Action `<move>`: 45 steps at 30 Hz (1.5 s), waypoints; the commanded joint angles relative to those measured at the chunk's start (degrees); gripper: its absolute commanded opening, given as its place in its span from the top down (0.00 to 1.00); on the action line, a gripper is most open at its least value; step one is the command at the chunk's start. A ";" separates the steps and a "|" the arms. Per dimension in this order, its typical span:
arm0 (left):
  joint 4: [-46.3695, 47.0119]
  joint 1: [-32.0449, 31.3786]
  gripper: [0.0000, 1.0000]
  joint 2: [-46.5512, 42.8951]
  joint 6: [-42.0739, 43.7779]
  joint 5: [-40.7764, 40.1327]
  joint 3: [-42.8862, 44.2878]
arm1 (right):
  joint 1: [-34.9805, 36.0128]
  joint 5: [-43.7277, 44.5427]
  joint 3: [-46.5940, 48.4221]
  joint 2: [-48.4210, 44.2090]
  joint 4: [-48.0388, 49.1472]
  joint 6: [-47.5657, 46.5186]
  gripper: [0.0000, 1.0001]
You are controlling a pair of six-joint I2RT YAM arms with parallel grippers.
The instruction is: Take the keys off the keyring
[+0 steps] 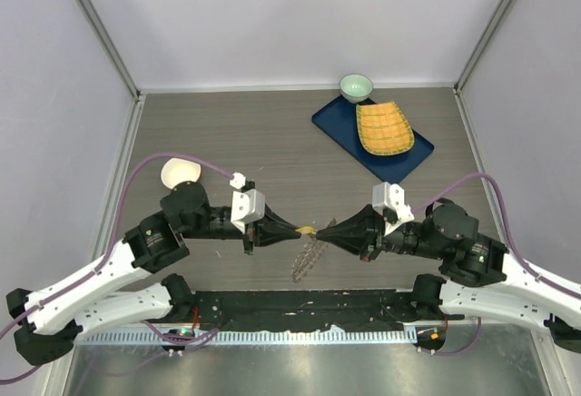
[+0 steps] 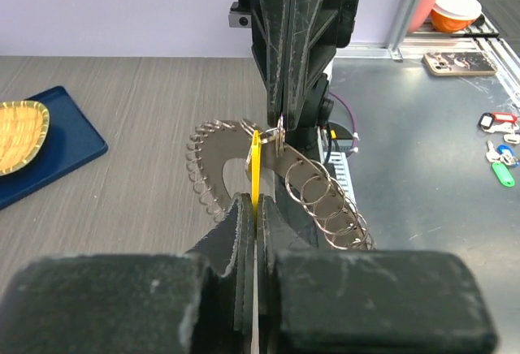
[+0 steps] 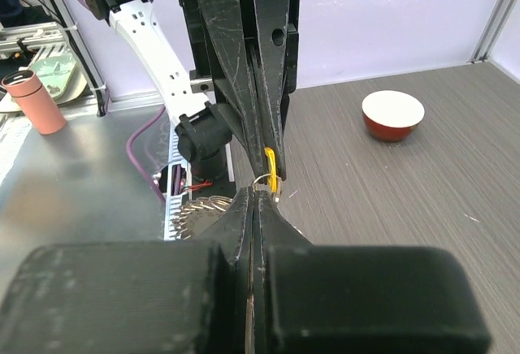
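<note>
My left gripper (image 1: 295,230) and right gripper (image 1: 325,230) meet tip to tip above the table's near middle. The left one (image 2: 255,201) is shut on a thin yellow flat key or tag (image 2: 255,167). The right one (image 3: 255,194) is shut on a small wire ring that joins the yellow piece (image 3: 271,163). The keyring (image 1: 309,255) hangs below them. It is a curved flat metal band (image 2: 223,159) fringed with many small wire rings (image 2: 325,200). No grey-bronze keys show on it.
A white bowl (image 1: 181,173) with a red outside (image 3: 392,114) stands behind the left arm. At the back right lies a blue tray (image 1: 336,123) with a yellow woven dish (image 1: 384,128) on it. A small green bowl (image 1: 356,86) stands on the tray's back corner.
</note>
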 commanded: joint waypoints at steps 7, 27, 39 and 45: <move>9.14 0.26 1.00 0.09 -8.82 -0.28 -4.90 | 0.35 0.69 -1.63 -4.09 12.34 -0.32 0.99; 12.60 0.26 0.43 0.63 -11.56 -0.09 -7.81 | 0.35 10.27 -11.12 -6.02 29.30 6.00 0.99; 6.08 0.26 0.38 -5.44 -4.79 -11.89 -2.36 | 0.35 8.96 -13.32 -5.15 30.54 9.78 0.99; 3.43 0.26 0.46 -0.44 -4.79 -7.32 2.74 | 0.35 7.46 -13.06 -2.86 32.56 11.01 0.99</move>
